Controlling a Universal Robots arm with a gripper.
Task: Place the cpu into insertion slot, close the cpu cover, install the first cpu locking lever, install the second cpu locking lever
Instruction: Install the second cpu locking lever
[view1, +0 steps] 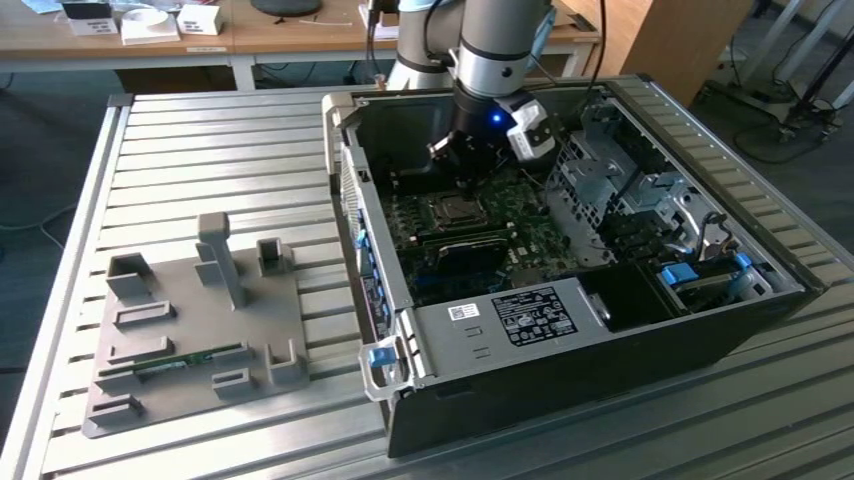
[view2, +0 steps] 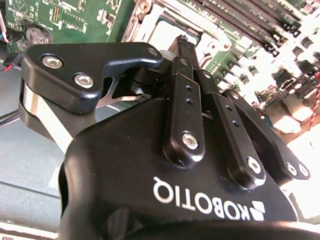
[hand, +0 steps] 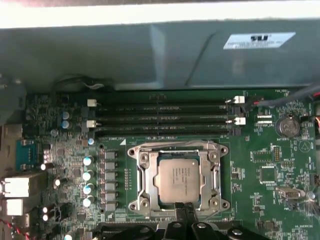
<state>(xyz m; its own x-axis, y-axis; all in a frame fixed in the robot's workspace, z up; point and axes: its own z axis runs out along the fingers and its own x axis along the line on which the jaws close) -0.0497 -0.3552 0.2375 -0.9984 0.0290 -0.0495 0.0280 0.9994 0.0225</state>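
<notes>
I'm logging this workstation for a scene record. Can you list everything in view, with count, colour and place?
computer case: one, black, lying open on the slatted table.
motherboard: one, green, inside the case.
cpu: one, silvery-grey, seated in the insertion slot.
cpu cover: one, silver frame, down around the chip.
memory slots: several, black, beside the socket.
grey fixture tray: one, on the table, on the exterior view's left.
memory stick: one, green, lying in that tray.
desk: one, wooden, behind the table.
gripper: one, black, fingertips at the socket's edge.
</notes>
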